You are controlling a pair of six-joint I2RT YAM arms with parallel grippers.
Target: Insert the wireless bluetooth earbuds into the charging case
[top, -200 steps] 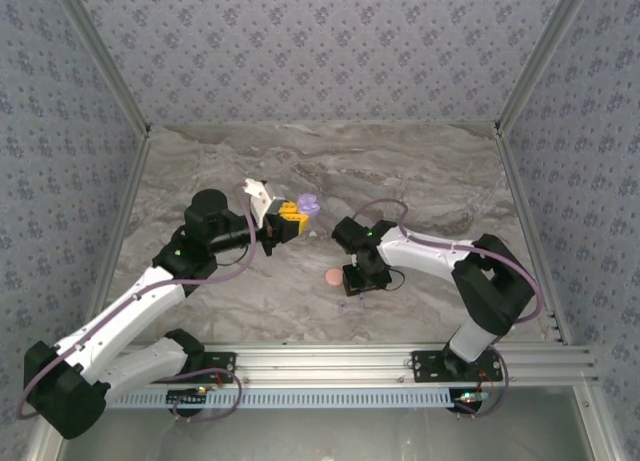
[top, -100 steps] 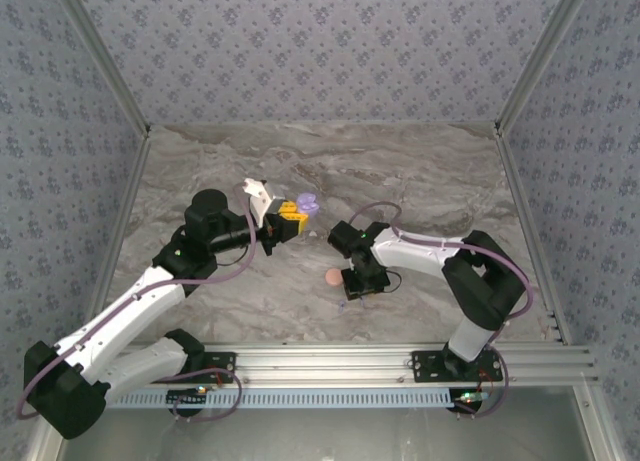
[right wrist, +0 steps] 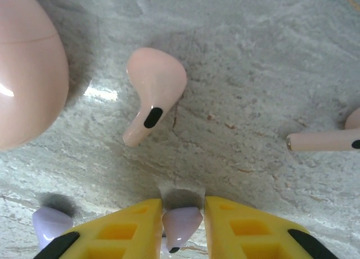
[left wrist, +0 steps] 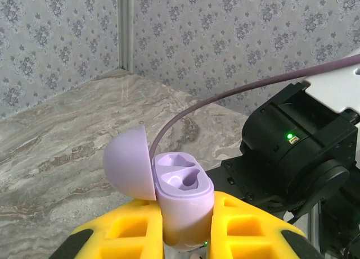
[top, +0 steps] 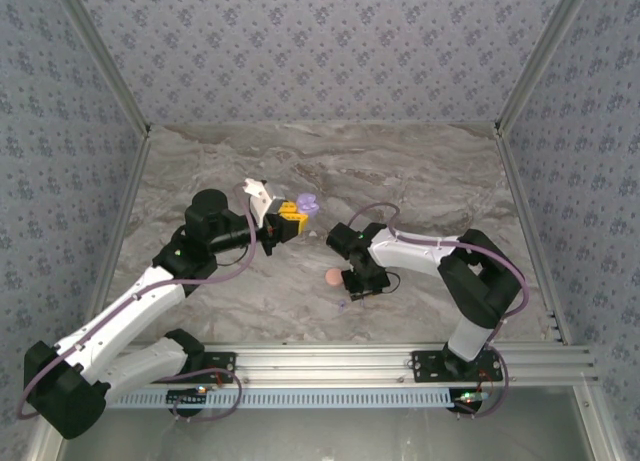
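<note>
Lilac case (left wrist: 183,186), lid open, clenched in my left gripper (left wrist: 185,214); right gripper (right wrist: 183,205) flanks lilac earbud (right wrist: 181,225) bottom centre, whether pinched I cannot tell.

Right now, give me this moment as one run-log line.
left end effector: shut on open, empty lilac case | right end effector: straddling lilac earbud on table, grip unclear

1. The left gripper (left wrist: 184,236) clamps a lilac case (left wrist: 183,205) upright between yellow fingers (left wrist: 135,228), its lid (left wrist: 128,169) swung open leftward, two wells showing.
2. Just right, the black right arm (left wrist: 298,158) shows a green light (left wrist: 290,136).
3. A purple cable (left wrist: 242,90) arcs above the marble table (left wrist: 56,130).
</note>
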